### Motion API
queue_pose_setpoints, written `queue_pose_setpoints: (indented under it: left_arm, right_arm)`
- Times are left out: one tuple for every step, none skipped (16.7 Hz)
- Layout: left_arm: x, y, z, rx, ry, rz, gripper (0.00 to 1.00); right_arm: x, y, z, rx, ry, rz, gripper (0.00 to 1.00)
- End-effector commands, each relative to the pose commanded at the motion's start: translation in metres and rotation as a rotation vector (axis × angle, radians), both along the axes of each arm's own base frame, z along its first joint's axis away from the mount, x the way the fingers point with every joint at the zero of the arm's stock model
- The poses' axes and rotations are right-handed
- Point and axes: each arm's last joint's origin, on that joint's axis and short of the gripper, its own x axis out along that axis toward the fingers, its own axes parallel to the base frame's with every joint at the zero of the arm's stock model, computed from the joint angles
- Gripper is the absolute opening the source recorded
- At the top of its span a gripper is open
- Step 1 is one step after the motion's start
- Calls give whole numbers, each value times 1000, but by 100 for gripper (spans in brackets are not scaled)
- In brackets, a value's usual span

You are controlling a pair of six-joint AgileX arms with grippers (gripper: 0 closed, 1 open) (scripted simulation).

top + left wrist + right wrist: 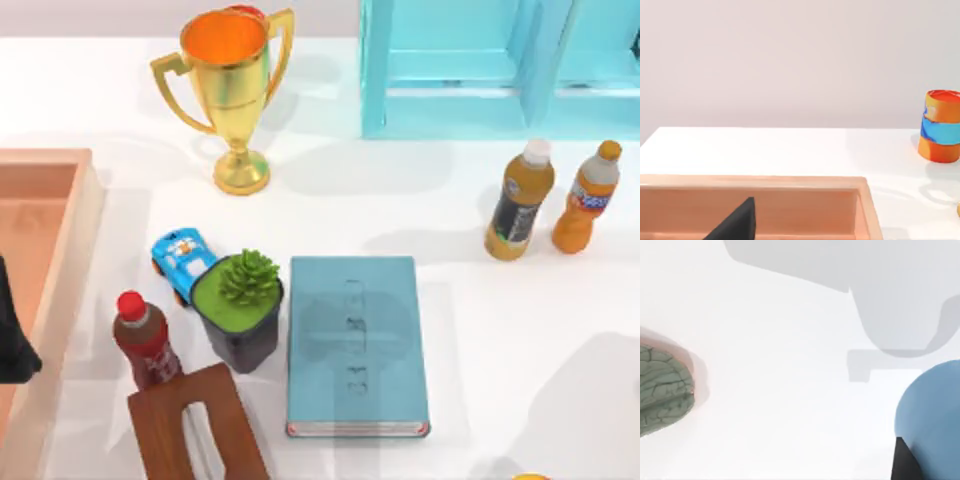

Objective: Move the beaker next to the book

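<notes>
Top view shows a glossy white table (520, 330) running back to a pale wall. Nearest the camera lie a brown wooden block with a slot (197, 428), cut off by the frame edge, and the flat teal-blue hardcover book (356, 345), its white page edges facing front. Just left of the book stand a green succulent in a dark pot (242, 312), a red-capped cola bottle (144, 340) and a blue toy car (182, 262). A peach wooden tray (62, 270) is cropped at the left; the dark left gripper (14, 340) hangs over it, jaws impossible to judge. Farther back stand two orange drink bottles (519, 200), a gold trophy (230, 90) and a turquoise shelf unit (490, 65).

In the right wrist view, the translucent blue round beaker (932, 410) sits partly out of frame, probably against a dark finger (902, 462) of the right gripper; whether it is clasped I cannot tell.
</notes>
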Motion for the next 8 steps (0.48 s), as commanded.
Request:
queue_pose_setpoints:
  left_arm:
    - [0,0,0,0,0,0,100]
    - [0,0,0,0,0,0,100]
    - [0,0,0,0,0,0,100]
    - [0,0,0,0,0,0,100]
    - [0,0,0,0,0,0,100]
    - [0,0,0,0,0,0,100]
    - [0,0,0,0,0,0,100]
    - [0,0,0,0,0,0,100]
  right_arm:
    - [0,0,0,0,0,0,0]
    - [1,1,1,-1,-2,-5,0]
    - [2,4,3,-4,-6,-16,0]
    - [4,8,6,-8,-12,-33,0]
    - [7,13,10,-12,-20,-56,0]
    - [10,20,15,-18,-32,-86,0]
    - [14,28,21,-23,-45,-122,0]
    - [18,38,27,-27,-60,-162,0]
